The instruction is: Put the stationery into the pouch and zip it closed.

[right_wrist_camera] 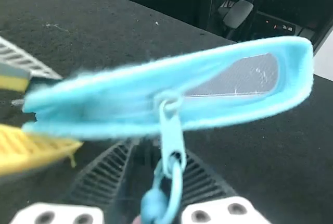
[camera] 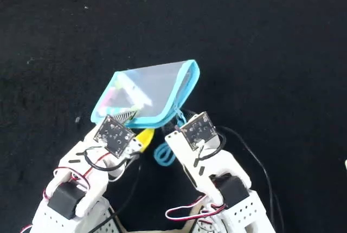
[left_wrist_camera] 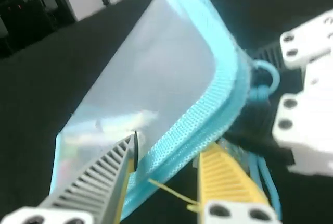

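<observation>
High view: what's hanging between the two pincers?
The blue cord loop of the pouch zipper hangs between them, in the high view.

No text, label, number or sign can be read anywhere.

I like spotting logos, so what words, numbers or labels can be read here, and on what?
None can be read.
The pouch shows no print.
Any marks on the wrist boards are too small to read.
</observation>
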Robot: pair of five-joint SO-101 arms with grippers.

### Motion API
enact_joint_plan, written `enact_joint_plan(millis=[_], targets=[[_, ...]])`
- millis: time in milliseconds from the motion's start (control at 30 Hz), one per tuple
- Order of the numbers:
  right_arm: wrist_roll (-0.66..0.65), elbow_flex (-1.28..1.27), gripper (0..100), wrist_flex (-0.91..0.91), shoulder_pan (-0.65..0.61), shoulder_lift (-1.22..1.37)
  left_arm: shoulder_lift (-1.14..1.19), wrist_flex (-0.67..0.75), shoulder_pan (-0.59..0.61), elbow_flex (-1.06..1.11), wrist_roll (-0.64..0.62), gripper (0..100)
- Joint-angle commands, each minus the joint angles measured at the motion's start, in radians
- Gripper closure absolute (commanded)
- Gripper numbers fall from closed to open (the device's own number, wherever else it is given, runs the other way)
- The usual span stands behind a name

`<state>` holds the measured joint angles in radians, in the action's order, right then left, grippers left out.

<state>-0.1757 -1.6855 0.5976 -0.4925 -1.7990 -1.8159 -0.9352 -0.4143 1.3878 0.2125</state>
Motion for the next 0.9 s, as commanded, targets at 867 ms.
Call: enact_joint_plan(millis=[867], targets=[[-0.011,0.039,98.8,-0.029,-0.012,-0.097,0.000,0.152,-0.054,0.025,0.167,81]])
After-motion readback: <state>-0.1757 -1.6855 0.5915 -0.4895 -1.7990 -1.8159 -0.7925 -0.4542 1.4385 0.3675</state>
